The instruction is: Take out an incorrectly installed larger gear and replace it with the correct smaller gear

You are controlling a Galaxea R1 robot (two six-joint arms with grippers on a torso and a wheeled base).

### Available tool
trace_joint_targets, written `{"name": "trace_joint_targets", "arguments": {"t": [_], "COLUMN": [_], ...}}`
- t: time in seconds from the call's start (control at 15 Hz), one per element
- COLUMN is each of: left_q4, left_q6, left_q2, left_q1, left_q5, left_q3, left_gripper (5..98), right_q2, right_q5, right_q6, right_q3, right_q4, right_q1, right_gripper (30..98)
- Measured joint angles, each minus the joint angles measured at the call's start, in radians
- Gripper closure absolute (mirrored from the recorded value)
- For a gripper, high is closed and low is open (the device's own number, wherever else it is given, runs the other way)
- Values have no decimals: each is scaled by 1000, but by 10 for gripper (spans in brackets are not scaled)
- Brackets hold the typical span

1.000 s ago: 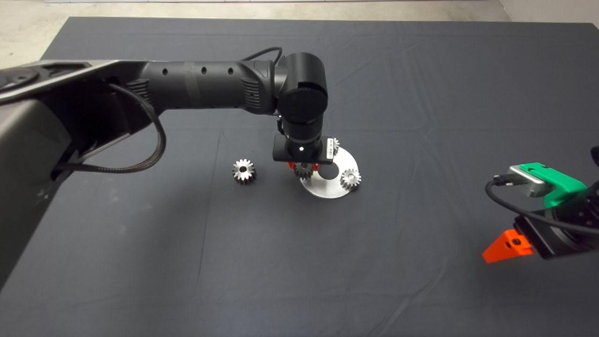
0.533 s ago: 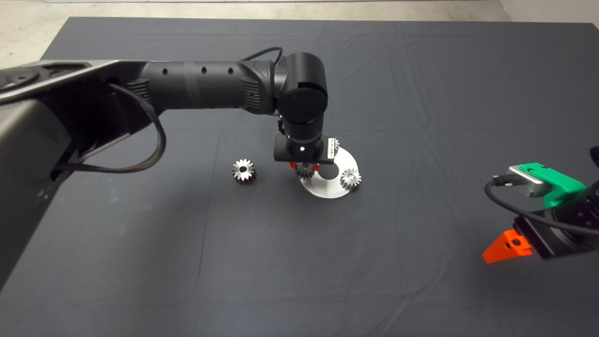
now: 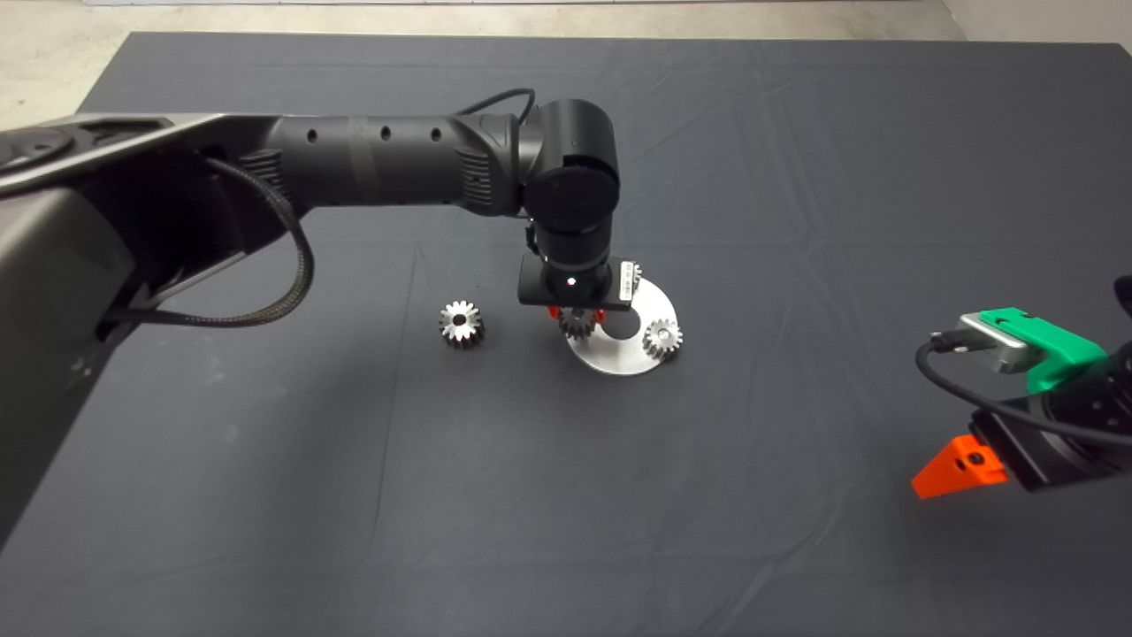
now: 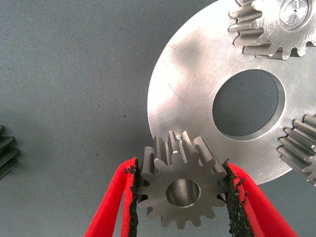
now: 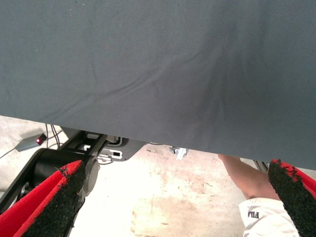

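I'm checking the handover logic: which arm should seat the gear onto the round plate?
Left. The left gripper already clamps the smaller gear at the edge of the plate; the right gripper waits open at the mat's edge.

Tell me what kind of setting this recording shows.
Probably a robot lab test bench: a table under a dark mat on bare concrete floor. The left gripper holds the smaller gear at a round metal plate; the larger gear lies aside. The right gripper waits.
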Motion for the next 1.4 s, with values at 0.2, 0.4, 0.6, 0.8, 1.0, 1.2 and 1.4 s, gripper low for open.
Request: {"name": "trace_joint_targets", "arguments": {"t": [0.2, 0.4, 0.6, 0.8, 1.0, 1.2, 1.4], "left_q4": [0, -3, -3, -4, -4, -4, -4], "left_q6": [0, 0, -1, -1, 3, 7, 10], "left_q2": [0, 0, 0, 0, 0, 0, 0], "left_q1": [0, 0, 0, 0, 0, 0, 0], "left_q5": [0, -1, 0, 0, 0, 0, 0], "left_q3": [5, 21, 38, 41, 41, 41, 41], "left_gripper": [684, 684, 684, 684, 684, 684, 684], "right_q2": [0, 2, 2, 2, 2, 2, 2], "right_q5": [0, 0, 0, 0, 0, 0, 0], "right_q6": [-4, -7, -7, -7, -7, -7, -7], "right_q3": [0, 0, 0, 0, 0, 0, 0], "right_q4": [0, 0, 0, 0, 0, 0, 0], "right_q1": [0, 0, 0, 0, 0, 0, 0], "right_gripper": [308, 308, 308, 308, 308, 308, 308]}}
